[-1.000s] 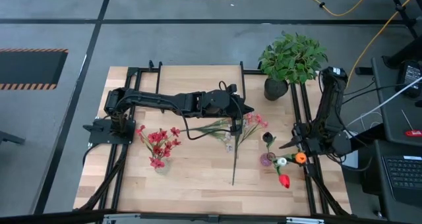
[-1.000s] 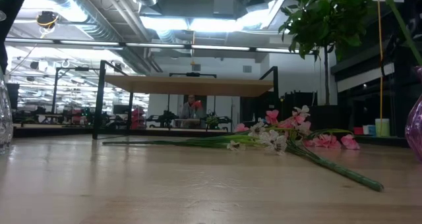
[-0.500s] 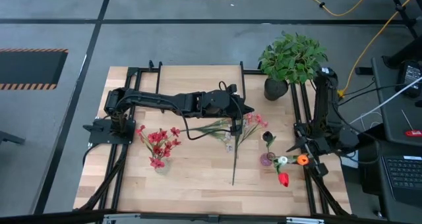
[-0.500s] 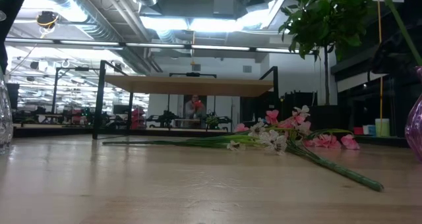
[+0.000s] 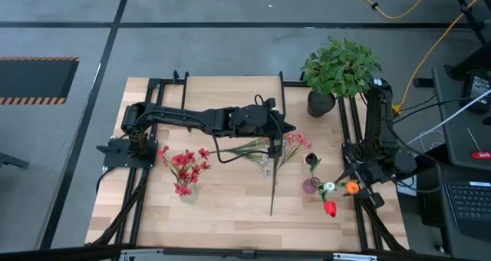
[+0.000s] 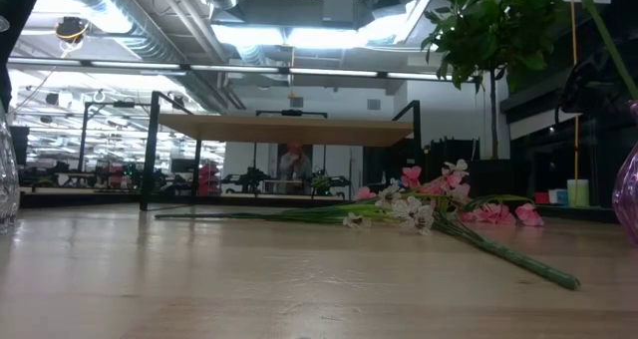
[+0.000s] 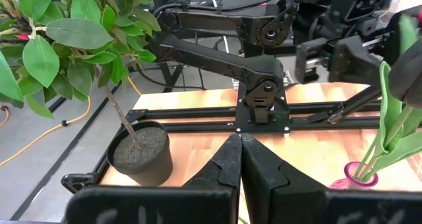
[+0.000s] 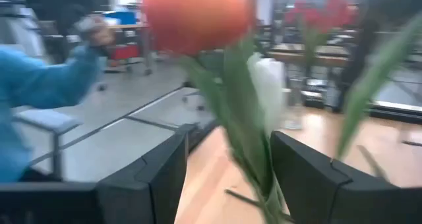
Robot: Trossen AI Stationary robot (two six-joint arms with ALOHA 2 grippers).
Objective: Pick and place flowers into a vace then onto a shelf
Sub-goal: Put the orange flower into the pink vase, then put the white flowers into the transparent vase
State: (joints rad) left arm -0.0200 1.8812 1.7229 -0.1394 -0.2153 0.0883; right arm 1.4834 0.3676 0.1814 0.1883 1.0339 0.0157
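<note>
The left hand (image 5: 291, 127) hangs over the middle of the pale, planked wooden counter (image 5: 230, 207), its two dark tapered fingers (image 7: 227, 161) pressed flat together with nothing between them, high above a loose bunch of flowers (image 5: 270, 155) lying flat: long thin green stems, narrow leaves, small pink and white blooms (one stem runs well out toward the counter's near edge). The right hand (image 5: 343, 182) sits at the counter's right side, its blocky dark fingers (image 8: 165, 168) apart around a smooth green stem topped by a round orange bloom (image 8: 196, 16), beside a white bud, all rising from a small pink glass vase (image 5: 311, 186). A clear vase of red flowers (image 5: 185, 171) stands at the left. The shelf (image 6: 284, 130), a thin light board on slim black legs, stands behind the bunch
</note>
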